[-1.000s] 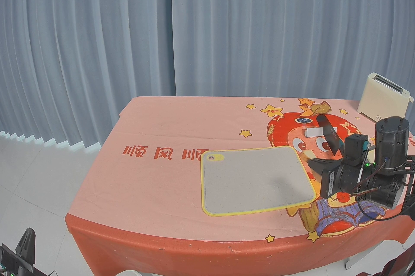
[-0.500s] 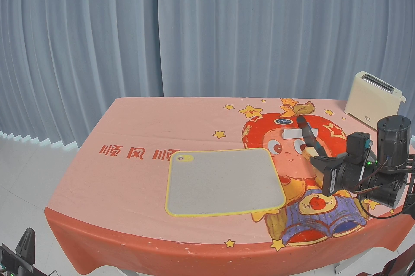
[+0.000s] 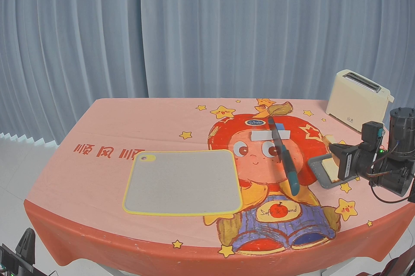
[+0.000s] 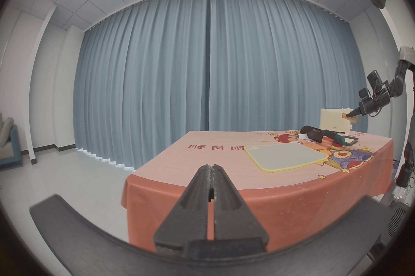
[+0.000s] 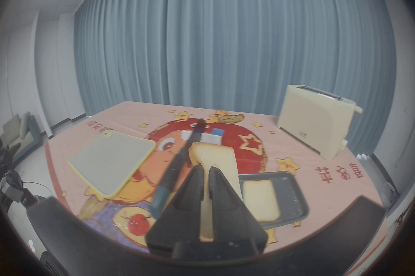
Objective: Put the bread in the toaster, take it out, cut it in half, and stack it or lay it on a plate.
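head view: at the right edge of the frame the right gripper (image 3: 332, 146) holds a bread slice (image 3: 327, 139) over the grey tray (image 3: 317, 171). the toaster (image 3: 358, 99) stands at the upper right.

left wrist view: the left gripper (image 4: 212, 171) has its fingers pressed together, with nothing between them.

right wrist view: the fingers pinch the slice upright, and a second slice (image 5: 259, 199) lies in the tray. the knife (image 5: 177, 168) and cutting board (image 5: 112, 160) lie idle. i judge the task is near its end: the bread is cut and is being plated.

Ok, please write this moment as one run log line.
right gripper: shut on bread slice, above tray | left gripper: shut | second slice: in tray
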